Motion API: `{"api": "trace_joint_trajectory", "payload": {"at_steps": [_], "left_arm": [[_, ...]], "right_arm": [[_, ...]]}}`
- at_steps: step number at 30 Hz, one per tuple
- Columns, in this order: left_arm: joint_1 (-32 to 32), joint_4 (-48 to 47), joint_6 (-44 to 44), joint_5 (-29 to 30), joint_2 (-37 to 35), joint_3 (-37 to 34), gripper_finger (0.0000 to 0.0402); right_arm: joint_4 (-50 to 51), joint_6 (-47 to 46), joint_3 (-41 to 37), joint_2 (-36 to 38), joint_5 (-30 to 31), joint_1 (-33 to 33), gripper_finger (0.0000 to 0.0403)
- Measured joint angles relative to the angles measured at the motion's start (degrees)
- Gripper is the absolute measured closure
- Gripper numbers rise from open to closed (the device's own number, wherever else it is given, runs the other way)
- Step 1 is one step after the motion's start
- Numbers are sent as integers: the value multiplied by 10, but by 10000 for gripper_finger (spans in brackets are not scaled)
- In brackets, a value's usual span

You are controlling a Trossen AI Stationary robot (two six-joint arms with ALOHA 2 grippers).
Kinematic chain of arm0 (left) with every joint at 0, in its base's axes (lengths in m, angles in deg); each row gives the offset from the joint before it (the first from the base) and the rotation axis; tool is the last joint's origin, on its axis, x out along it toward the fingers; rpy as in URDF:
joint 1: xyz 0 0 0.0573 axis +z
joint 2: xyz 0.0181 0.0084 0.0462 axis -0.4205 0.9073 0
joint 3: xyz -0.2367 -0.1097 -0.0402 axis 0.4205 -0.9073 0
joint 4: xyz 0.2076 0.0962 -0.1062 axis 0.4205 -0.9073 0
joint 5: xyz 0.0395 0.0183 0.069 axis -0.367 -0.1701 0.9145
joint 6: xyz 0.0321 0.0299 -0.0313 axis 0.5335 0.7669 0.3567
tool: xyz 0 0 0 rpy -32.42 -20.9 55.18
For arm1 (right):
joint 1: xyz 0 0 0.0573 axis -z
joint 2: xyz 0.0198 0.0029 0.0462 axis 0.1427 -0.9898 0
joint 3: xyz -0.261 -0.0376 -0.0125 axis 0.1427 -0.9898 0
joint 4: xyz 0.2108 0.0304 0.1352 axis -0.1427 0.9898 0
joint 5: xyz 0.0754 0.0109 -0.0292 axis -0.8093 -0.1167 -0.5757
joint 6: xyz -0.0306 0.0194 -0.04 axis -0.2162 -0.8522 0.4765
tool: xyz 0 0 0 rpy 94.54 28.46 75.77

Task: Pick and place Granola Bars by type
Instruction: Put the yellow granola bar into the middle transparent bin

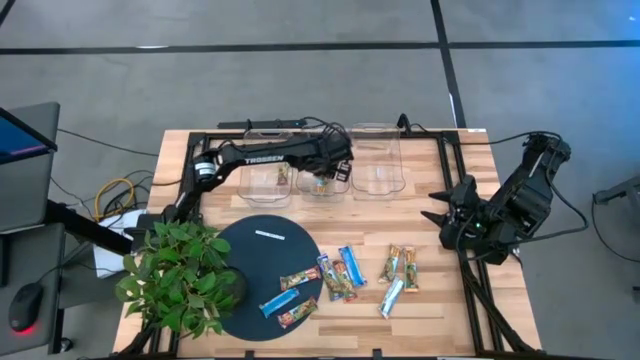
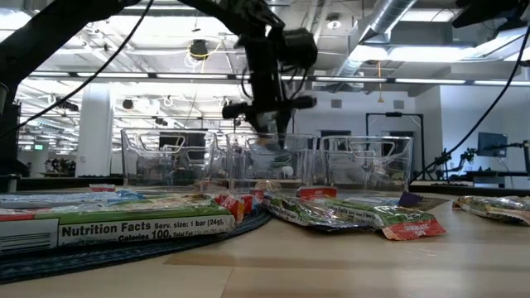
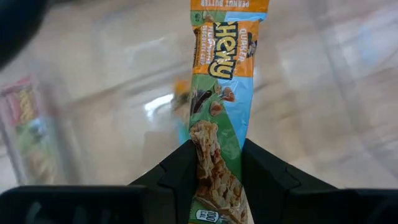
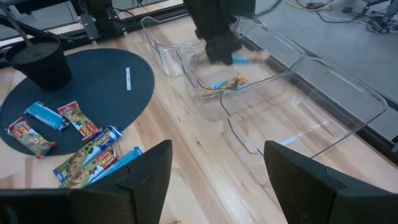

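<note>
From above, you see the left claw reaching over the middle bin of three clear bins along the bench's far edge, while the right claw waits near the right edge; the arm hides what the left claw carries. Loose granola bars lie near the front edge, some on the dark round mat beside the potted plant, which covers the front-left corner. In the low view, your left claw hangs above the middle bin, and its tip blurs against the bin walls; the nearest bars fill the foreground, cut off at the left. Your left wrist camera settles it: the claw's two fingers are clamped on a held bar, orange and light blue, whose ends run out of view. From the right wrist, your right claw's fingers stand wide apart with nothing between them; beyond, at least one bar lies inside the middle bin, hard to make out through the plastic.
</note>
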Motion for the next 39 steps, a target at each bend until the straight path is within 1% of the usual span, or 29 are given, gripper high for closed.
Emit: {"api": "trace_joint_trajectory", "payload": {"at_steps": [3,8,26,29,35,39], "left_arm": [[-6,17,1,5,11,2,291],[-7,12,3,1,25,2,291],[-7,13,11,4,24,2,289],[-7,13,16,4,24,2,275],[-7,13,27,4,23,2,227],[-8,13,71,2,23,2,205]], "right_arm": [[-1,0,0,0,-3,0,154],[-1,0,0,0,-4,0,154],[1,0,0,0,-4,0,154],[1,0,0,0,-4,0,154],[0,0,0,0,-4,0,154],[-4,0,0,0,-4,0,154]]}}
